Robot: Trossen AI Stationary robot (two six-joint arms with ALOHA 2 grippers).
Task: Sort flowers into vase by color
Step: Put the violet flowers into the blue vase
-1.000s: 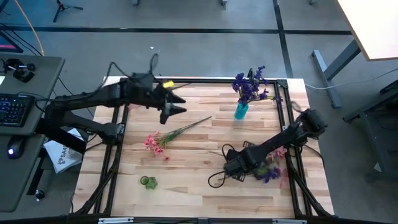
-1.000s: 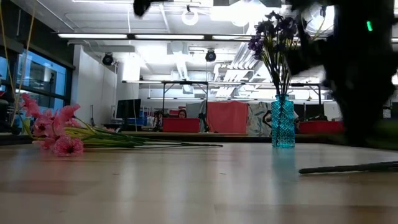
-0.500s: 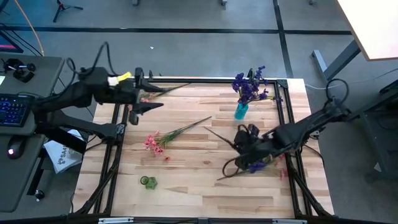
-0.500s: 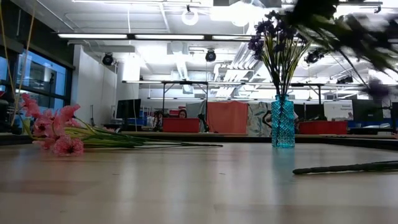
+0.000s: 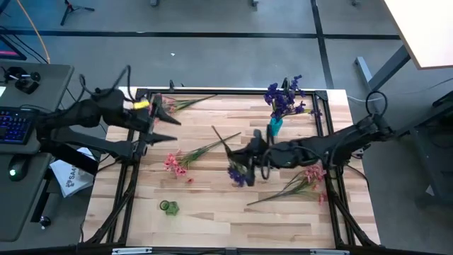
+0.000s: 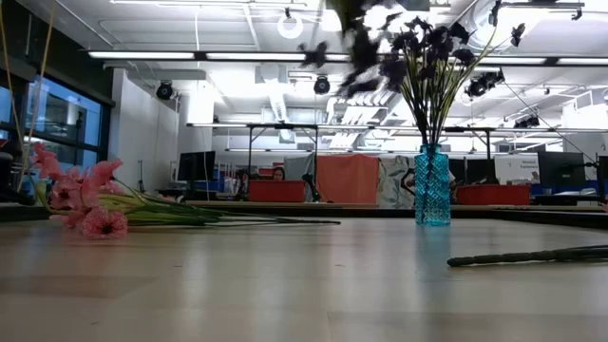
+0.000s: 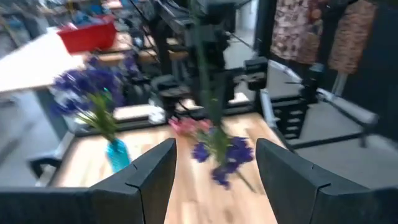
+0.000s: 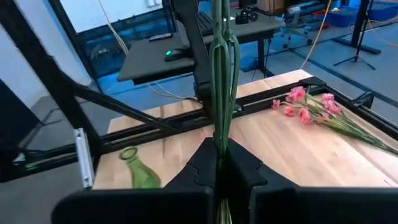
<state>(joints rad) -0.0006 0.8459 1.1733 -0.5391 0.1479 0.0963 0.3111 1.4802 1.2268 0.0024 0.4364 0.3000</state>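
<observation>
My right gripper (image 5: 249, 157) is over the table's middle, shut on a purple flower sprig (image 5: 237, 172) with long green stems. The sprig's blurred blossoms (image 6: 361, 57) show high above the tabletop. A blue vase (image 5: 274, 126) at the far right holds purple flowers (image 5: 285, 95). Pink flowers lie flat in three places: left of centre (image 5: 178, 160), at the far-left edge (image 5: 177, 105) and near the right edge (image 5: 310, 177). A green vase (image 5: 168, 207) stands upright near the front left. My left gripper (image 5: 173, 122) hangs open over the table's left part, with nothing between its fingers. My right gripper pinches the purple sprig's green stems (image 8: 221, 134) between its two shut fingers. The fingers come nearly level from the table's right and lie across the stems. The sprig is lifted clear of the table. Its stem end (image 5: 214, 129) points toward the far left and its blossoms are on the near side.
A black frame (image 5: 322, 113) runs along the table's edges. A desk with a keyboard (image 5: 14, 124) stands beyond the left edge. Bare wood lies in the near middle of the table (image 5: 219, 212).
My right gripper has risen from the table's near right and gone toward the middle. It has tipped from pointing down to nearly level and has lifted the purple sprig clear. The pink sprig stays lying there. My left gripper, still open, has drawn back toward the left edge.
</observation>
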